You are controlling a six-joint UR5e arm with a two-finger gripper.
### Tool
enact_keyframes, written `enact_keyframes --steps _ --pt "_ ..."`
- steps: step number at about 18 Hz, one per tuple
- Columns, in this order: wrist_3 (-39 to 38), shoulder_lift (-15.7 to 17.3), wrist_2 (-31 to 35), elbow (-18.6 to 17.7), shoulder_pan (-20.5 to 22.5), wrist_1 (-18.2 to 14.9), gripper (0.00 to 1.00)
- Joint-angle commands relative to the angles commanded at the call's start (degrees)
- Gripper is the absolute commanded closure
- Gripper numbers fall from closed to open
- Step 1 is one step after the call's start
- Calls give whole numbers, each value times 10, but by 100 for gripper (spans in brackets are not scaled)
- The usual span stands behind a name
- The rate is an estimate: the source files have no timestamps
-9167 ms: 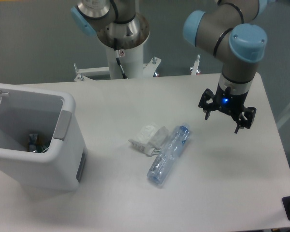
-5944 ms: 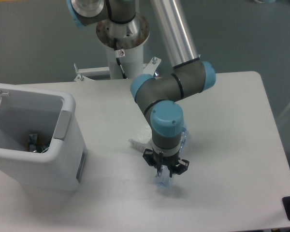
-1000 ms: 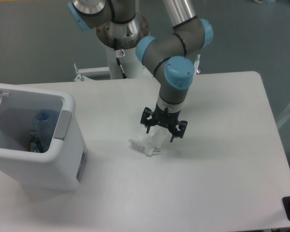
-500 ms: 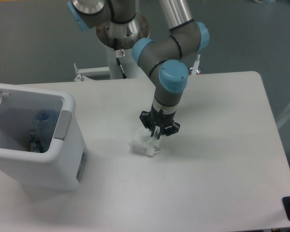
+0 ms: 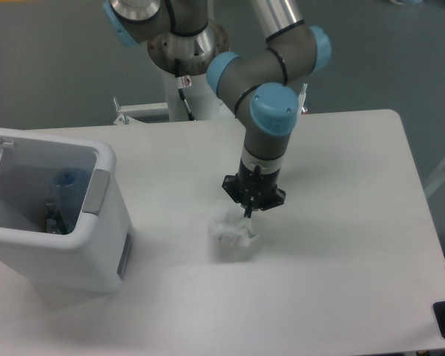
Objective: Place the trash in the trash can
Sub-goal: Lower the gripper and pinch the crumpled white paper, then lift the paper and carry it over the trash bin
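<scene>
One boxy white plastic trash can (image 5: 67,245) with rounded corners and a grey side panel stands nearest, on the left part of the white desk (image 5: 341,282), its mouth open upward. Inside it sits one crushed clear plastic bottle (image 5: 65,185), standing roughly on end with its long axis near vertical and leaning against the right wall; small scraps lie at the bottom beside it. Further back, near the desk's middle, one crumpled white paper wad (image 5: 232,228) hangs blurred just above the surface, lumpy with no clear long axis. The single gripper (image 5: 249,210) points straight down, its fingers drawn narrow and pinching the wad's upper right edge.
</scene>
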Motion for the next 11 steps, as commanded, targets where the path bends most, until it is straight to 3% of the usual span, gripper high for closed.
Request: enact_keyframes --steps 7,9,11 --pt "-163 0 -129 157 -2 0 100" --pt "-199 0 -157 185 -3 0 100" --pt "-208 2 -176 190 -7 0 100"
